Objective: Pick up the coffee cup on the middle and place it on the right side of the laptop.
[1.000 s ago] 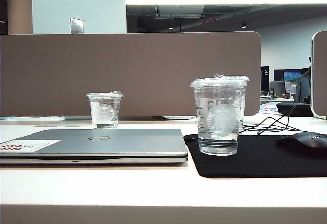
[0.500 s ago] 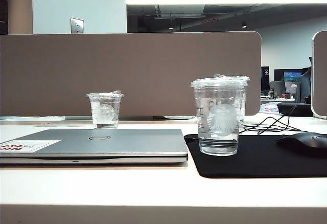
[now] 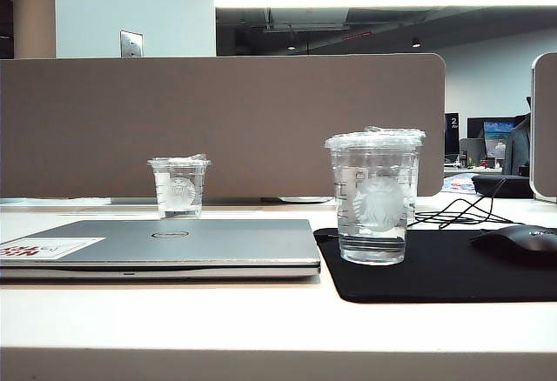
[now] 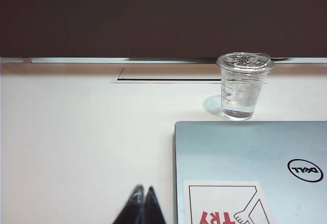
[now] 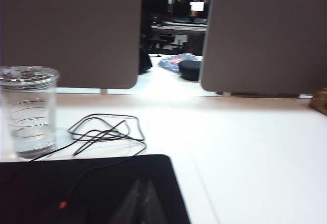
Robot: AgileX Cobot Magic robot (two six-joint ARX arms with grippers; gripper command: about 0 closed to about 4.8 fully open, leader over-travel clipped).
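Note:
The coffee cup (image 3: 372, 200), clear with a flat lid and a frosted round logo, stands upright on the black mouse pad (image 3: 452, 272), just right of the closed silver laptop (image 3: 174, 243). Neither gripper shows in the exterior view. In the left wrist view my left gripper (image 4: 143, 202) is shut and empty above the white desk, beside the laptop (image 4: 245, 152) corner with its red-lettered sticker. In the right wrist view my right gripper (image 5: 141, 199) is shut and empty over the mouse pad (image 5: 92, 183). The coffee cup is outside both wrist views.
A shorter clear cup (image 3: 178, 188) stands behind the laptop. A taller lined cup (image 5: 28, 112) stands behind the coffee cup, next to a tangled black cable (image 5: 104, 131). A black mouse (image 3: 522, 243) rests on the pad's right part. Brown partitions (image 3: 218, 124) close the desk's back.

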